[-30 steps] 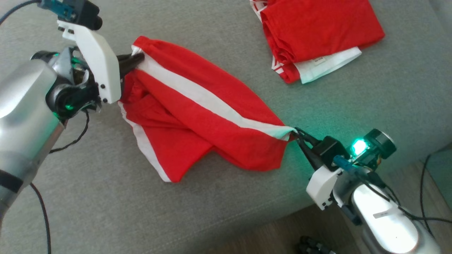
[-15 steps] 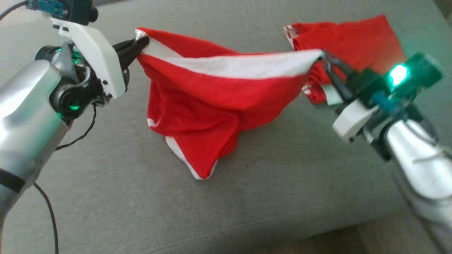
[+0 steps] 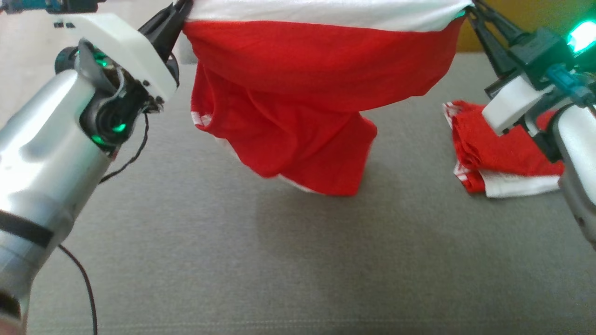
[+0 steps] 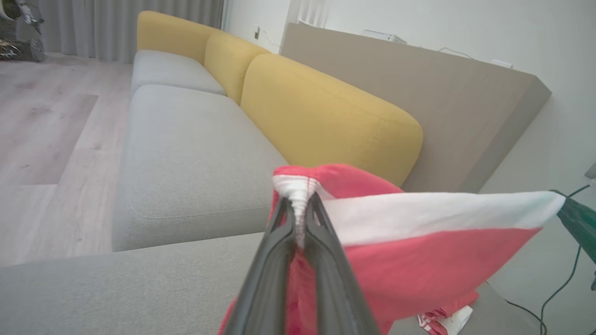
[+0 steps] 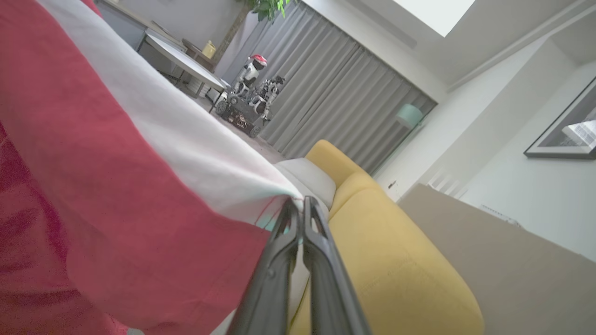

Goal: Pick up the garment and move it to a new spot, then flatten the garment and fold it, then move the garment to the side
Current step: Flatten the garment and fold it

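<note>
I'm holding the garment (image 3: 316, 83) up off the sofa seat (image 3: 233, 260) w/ both tools. L tool (image 4: 300, 211) is pinching 1 end of the white band (image 3: 326, 11), clenched tight on fabric. R tool (image 5: 298, 207) is clamping the other end the same way. Band is stretching taut btwn the 2 and the red body is hanging bunched below; can't tell if the lowest fold is brushing the seat. A folded red pile (image 3: 493, 158) is sitting off to the right. Est: pick-up done, relocation underway. Remaining: lay down, flatten, fold, shift aside.
</note>
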Robot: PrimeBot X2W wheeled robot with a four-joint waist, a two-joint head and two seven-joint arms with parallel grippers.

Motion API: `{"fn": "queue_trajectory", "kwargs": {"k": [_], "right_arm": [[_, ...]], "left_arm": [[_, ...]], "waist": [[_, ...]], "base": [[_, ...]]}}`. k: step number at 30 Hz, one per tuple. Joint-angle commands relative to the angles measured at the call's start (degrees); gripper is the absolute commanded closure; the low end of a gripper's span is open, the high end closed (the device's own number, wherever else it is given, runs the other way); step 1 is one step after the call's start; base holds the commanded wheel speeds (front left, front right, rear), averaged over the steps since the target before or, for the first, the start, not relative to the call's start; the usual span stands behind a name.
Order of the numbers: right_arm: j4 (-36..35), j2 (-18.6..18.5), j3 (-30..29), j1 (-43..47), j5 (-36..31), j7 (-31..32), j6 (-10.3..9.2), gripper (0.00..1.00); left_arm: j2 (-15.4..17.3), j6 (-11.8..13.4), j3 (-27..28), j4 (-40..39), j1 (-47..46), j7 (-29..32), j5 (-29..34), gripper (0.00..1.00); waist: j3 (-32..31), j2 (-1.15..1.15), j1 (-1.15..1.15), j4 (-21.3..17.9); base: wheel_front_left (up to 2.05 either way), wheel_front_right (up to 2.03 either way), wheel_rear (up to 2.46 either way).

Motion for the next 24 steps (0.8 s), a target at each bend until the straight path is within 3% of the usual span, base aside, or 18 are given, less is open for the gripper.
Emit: {"fn": "queue_trajectory", "kwargs": {"k": [1,9,15,19,24], "right_arm": [[-1.7,-1.1,-0.7,-1.2,0.4,-0.4,-0.04,1.00],[-9.0,-3.8,-3.5,2.2,1.2,4.2,-0.04,1.00],[-13.0,-5.1,-3.8,0.1,2.4,8.3,-0.04,1.00],[-10.8,-4.3,-0.5,-6.3,4.2,9.9,-0.04,1.00],[-4.2,-2.2,4.3,-20.9,5.9,9.3,-0.04,1.00]], "left_arm": [[2.6,0.8,2.8,-1.9,-1.9,-0.9,0.4,1.00],[8.3,7.0,2.7,-15.1,3.2,-0.1,0.3,1.00],[12.3,11.2,2.8,-21.5,2.4,3.0,1.0,1.00],[13.0,11.9,3.2,-20.9,-0.8,4.9,1.7,1.00],[11.9,11.1,4.9,-16.1,-9.2,4.9,4.3,1.00]], "waist": [[-3.1,0.00,0.00,3.2],[-5.1,0.00,0.00,5.6],[-2.8,0.00,0.00,5.4],[2.0,0.00,0.00,4.0],[12.2,0.00,0.00,2.4]], "base": [[0.00,0.00,0.00],[0.00,0.00,0.00],[0.00,0.00,0.00],[0.00,0.00,0.00],[0.00,0.00,0.00]]}}
